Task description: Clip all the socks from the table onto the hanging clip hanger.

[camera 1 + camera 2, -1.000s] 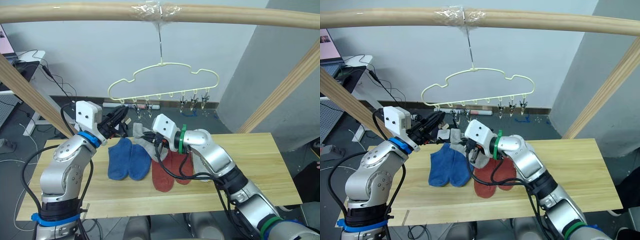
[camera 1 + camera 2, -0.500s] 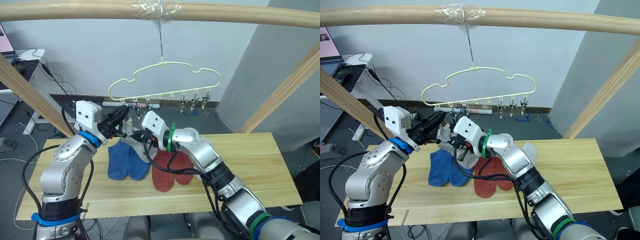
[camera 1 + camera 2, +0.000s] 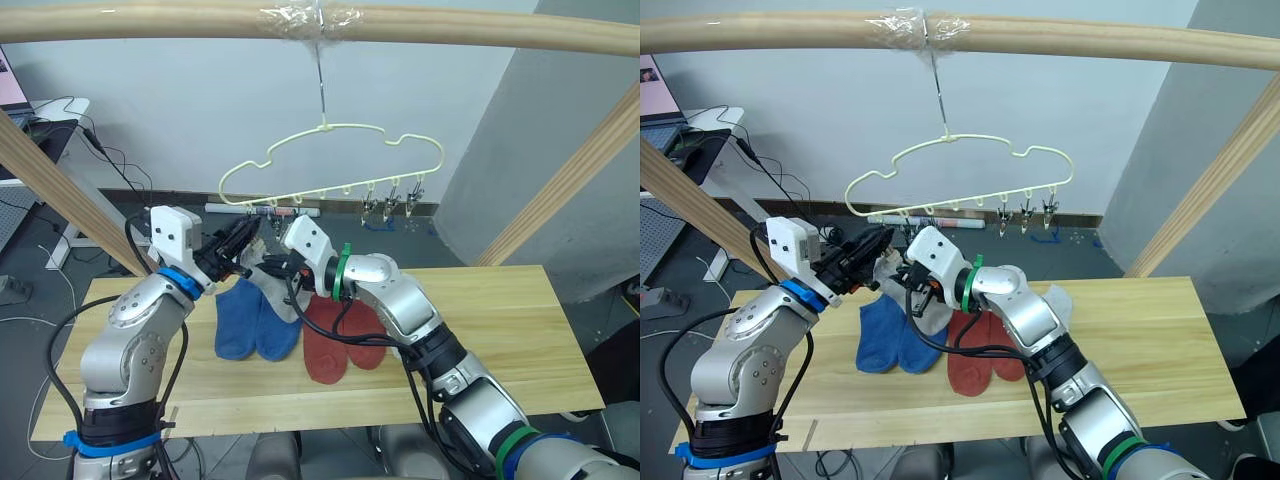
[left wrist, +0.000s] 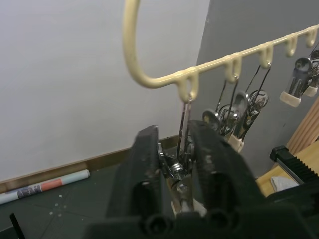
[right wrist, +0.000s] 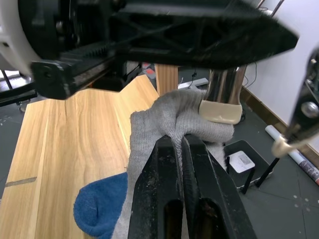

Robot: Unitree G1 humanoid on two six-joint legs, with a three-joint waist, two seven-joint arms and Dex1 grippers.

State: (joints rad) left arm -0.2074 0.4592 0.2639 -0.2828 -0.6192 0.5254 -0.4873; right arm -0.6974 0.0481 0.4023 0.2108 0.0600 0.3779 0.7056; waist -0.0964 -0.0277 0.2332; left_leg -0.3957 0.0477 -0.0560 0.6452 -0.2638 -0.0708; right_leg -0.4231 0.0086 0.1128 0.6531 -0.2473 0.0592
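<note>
The right gripper [image 5: 180,149], pinched on a light grey knit sock [image 5: 164,124], has lifted its cuff from above the plank table [image 3: 520,330] to the leftmost metal clip [image 4: 180,172], which the left gripper [image 4: 175,149] squeezes on the pale-yellow cloud-shaped wire hanger [image 3: 330,160], so clipping looks imminent.

Pale-yellow hanger [image 3: 330,160] hangs tilted. Grey sock [image 5: 169,124] raised against its end clip [image 5: 222,97], apparently touching. Blue pair [image 3: 255,318] and red pair [image 3: 340,345] flat on worktop [image 3: 480,340].
</note>
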